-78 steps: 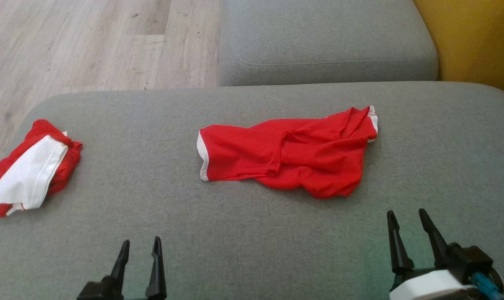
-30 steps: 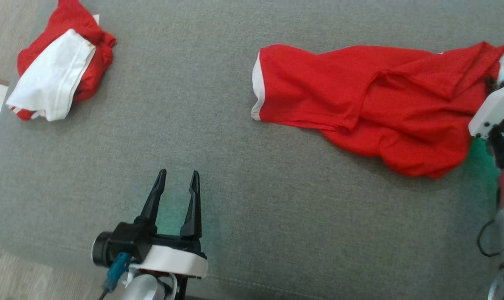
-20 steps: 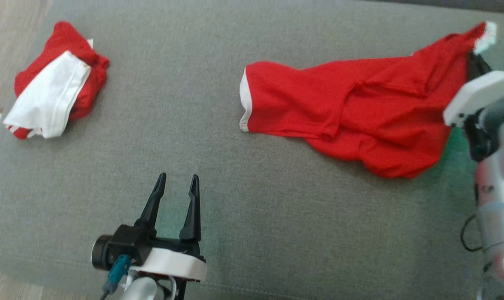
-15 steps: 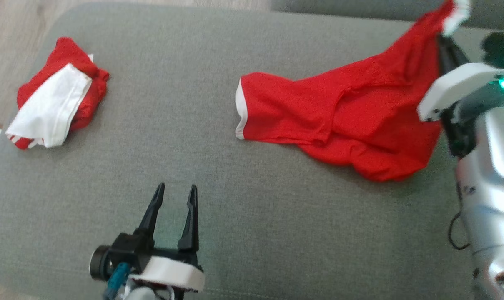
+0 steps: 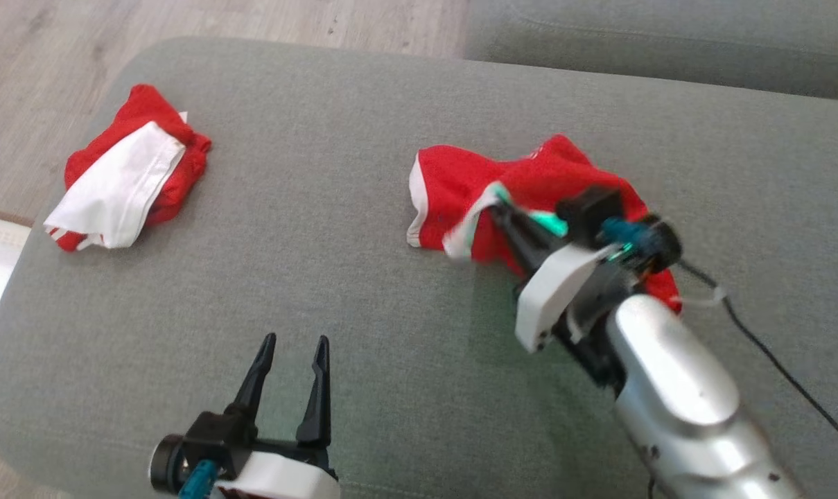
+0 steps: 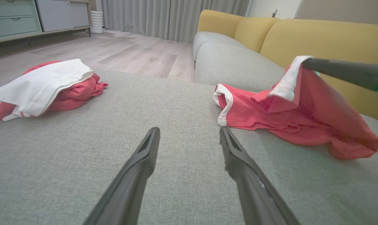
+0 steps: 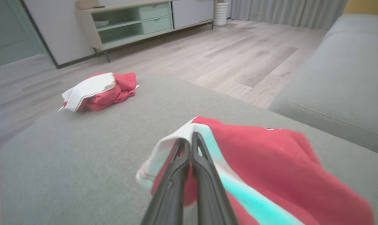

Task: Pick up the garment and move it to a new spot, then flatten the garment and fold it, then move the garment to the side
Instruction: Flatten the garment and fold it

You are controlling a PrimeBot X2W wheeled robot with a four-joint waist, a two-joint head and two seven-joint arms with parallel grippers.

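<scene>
The garment (image 5: 460, 184) is red with white trim and lies bunched on the grey sofa cushion (image 5: 363, 125). My right gripper (image 5: 498, 202) is shut on its white-trimmed edge, holding that end lifted and drawn over the rest of the cloth. In the right wrist view the shut fingertips (image 7: 190, 139) pinch the white hem, and red garment (image 7: 270, 156) drapes to the right. In the left wrist view the garment (image 6: 301, 122) hangs from the right gripper (image 6: 306, 62). My left gripper (image 5: 295, 341) stands open above the cushion's near part, nothing between its fingers (image 6: 145, 153).
A second red and white cloth bundle (image 5: 131, 180) lies at the cushion's left end. Another grey cushion (image 5: 668, 41) sits beyond, with wood floor (image 5: 183, 28) at the far left. A yellow backrest (image 6: 317, 34) rises behind. A black cable (image 5: 772, 346) trails from my right arm.
My right gripper closed on the garment's white-trimmed right end, lifted it, and carried it left over the rest of the cloth, bunching it. The head camera shifted. The left gripper stayed open.
</scene>
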